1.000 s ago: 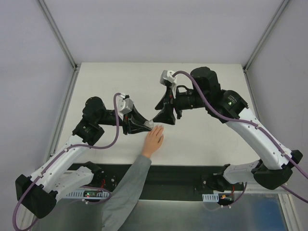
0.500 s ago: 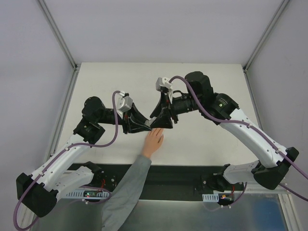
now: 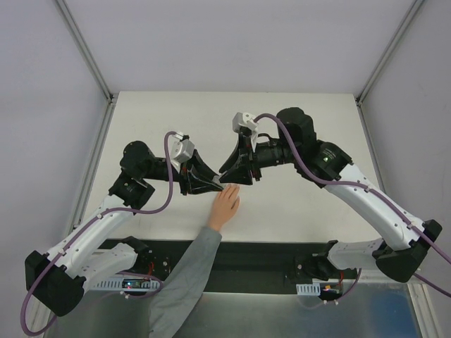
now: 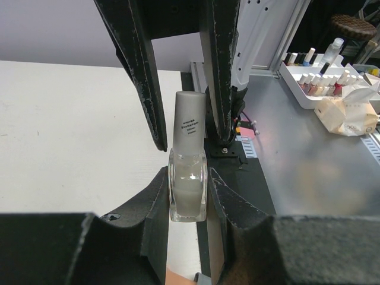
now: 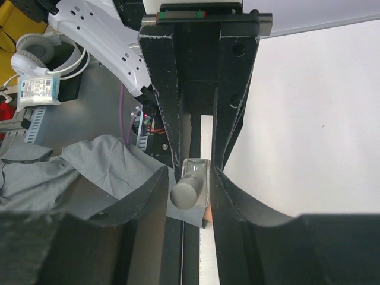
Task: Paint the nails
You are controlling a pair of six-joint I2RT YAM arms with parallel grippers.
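A small translucent whitish bottle (image 4: pixel 187 193) with a grey cap (image 4: pixel 190 122) stands upright in my left gripper (image 4: pixel 187 173), which is shut on its glass body. My right gripper (image 5: pixel 190 172) straddles the cap (image 5: pixel 185 193), still open, with a gap left on one side. Its two black fingers (image 4: pixel 142 77) hang on either side of the cap in the left wrist view. Both grippers meet above the fingertips of a pale hand (image 3: pixel 225 205) with a grey sleeve (image 3: pixel 187 274) lying flat on the table. The nails are hidden under the grippers.
Beyond the table's right side, a white tray (image 4: pixel 284 70) holds several polish bottles, beside a crumpled paper bag (image 4: pixel 347 116). White headphones (image 5: pixel 35 50) lie off the table. The table's black front edge (image 3: pixel 268 253) runs between the arm bases.
My right gripper has swung left and down onto the bottle's cap, and its jaws have narrowed around it. The left gripper, bottle and hand have stayed put.
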